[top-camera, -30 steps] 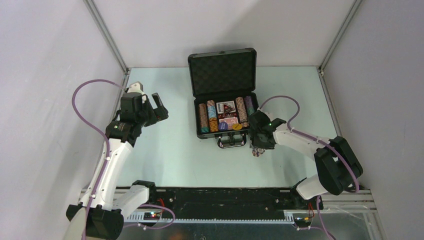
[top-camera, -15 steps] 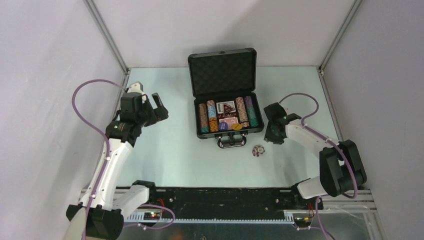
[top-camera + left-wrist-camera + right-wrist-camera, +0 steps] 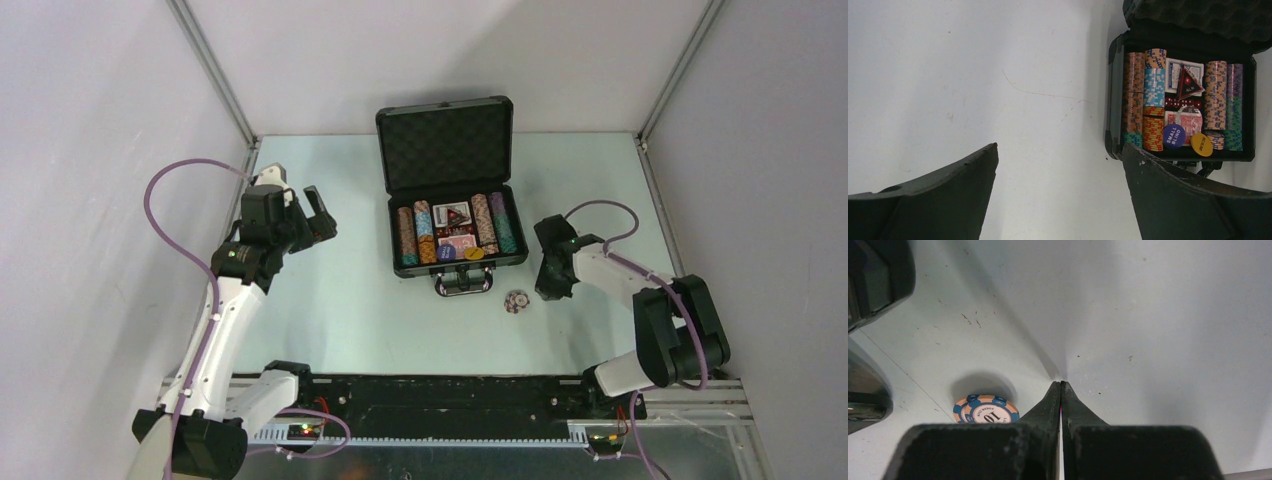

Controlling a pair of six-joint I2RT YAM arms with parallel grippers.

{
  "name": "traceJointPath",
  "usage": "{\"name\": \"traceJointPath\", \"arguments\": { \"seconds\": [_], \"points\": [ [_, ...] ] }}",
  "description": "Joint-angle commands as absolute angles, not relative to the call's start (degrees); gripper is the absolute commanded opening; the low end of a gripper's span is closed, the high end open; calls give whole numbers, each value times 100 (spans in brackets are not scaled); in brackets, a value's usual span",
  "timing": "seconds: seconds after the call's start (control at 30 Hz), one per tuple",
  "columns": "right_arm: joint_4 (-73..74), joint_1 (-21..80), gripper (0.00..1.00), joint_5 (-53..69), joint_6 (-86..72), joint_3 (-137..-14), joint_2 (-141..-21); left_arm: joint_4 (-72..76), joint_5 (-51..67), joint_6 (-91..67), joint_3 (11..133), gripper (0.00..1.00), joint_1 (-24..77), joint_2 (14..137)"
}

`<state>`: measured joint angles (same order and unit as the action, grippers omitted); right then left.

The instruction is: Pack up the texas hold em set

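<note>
The black briefcase (image 3: 518, 255) stands open at the table's middle, its foam lid (image 3: 444, 145) upright. Rows of striped poker chips (image 3: 1154, 107), card decks (image 3: 1190, 122), a blue disc (image 3: 1174, 135) and a yellow disc (image 3: 1202, 144) fill its base. A small stack of blue and orange chips (image 3: 516, 300) lies loose on the table in front of the case, right of its handle (image 3: 463, 284). My right gripper (image 3: 551, 292) hangs just right of those chips (image 3: 985, 410), shut with nothing between its fingers (image 3: 1061, 384). Left of the case, my left gripper (image 3: 1060, 146) is wide open and empty.
White walls with metal corner posts (image 3: 215, 80) close in the pale table (image 3: 350, 320) on three sides. A black rail (image 3: 440, 400) with the arm bases runs along the near edge. A purple cable (image 3: 170, 240) loops beside the left arm.
My right gripper was over the loose chips a second ago. It has pulled away to the right, leaving them on the table, and has closed. The left arm has not moved.
</note>
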<state>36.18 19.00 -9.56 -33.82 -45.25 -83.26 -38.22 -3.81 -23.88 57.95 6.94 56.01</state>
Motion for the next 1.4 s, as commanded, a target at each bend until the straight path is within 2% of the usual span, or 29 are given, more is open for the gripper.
{"name": "traceJointPath", "arguments": {
  "seconds": [0.0, 1.03, 1.37],
  "points": [
    [3404, 1904, 0, -721, -3317, -4431, -8407, -3660, -281, -2320, 5766, 98, 633, 5538],
    [3054, 2566, 0, -465, -3322, -4500, -8738, -3661, -290, -2320, 5763, 98, 619, 5543],
    [3186, 2499, 0, -664, -3335, -4535, -8708, -3665, -290, -2311, 5766, 98, 619, 5547]
  ]
}}
